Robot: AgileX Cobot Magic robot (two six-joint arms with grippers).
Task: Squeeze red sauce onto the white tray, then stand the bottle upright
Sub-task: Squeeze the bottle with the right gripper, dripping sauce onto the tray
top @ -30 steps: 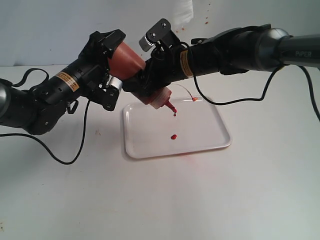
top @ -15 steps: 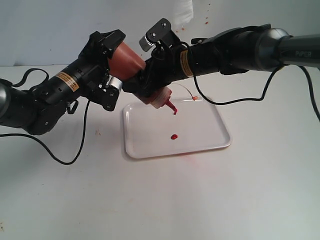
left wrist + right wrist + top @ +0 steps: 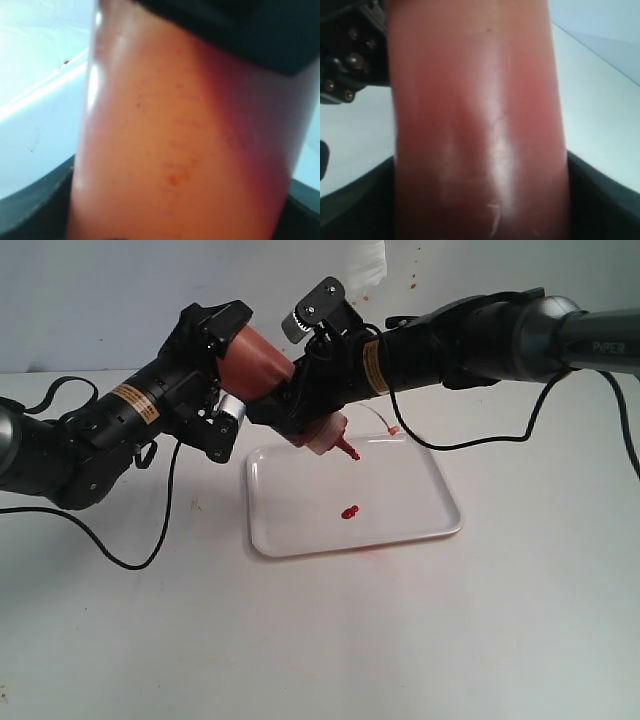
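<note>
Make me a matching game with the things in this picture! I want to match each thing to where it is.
Things:
1. bottle
2. red sauce
3. white tray
4. table

Places:
A. lying flat on the table
B. a small blob on the tray
C. underneath everything else
D. tilted in the air, nozzle pointing down

Pairs: 1-D, 2-B, 3-A, 4-C
</note>
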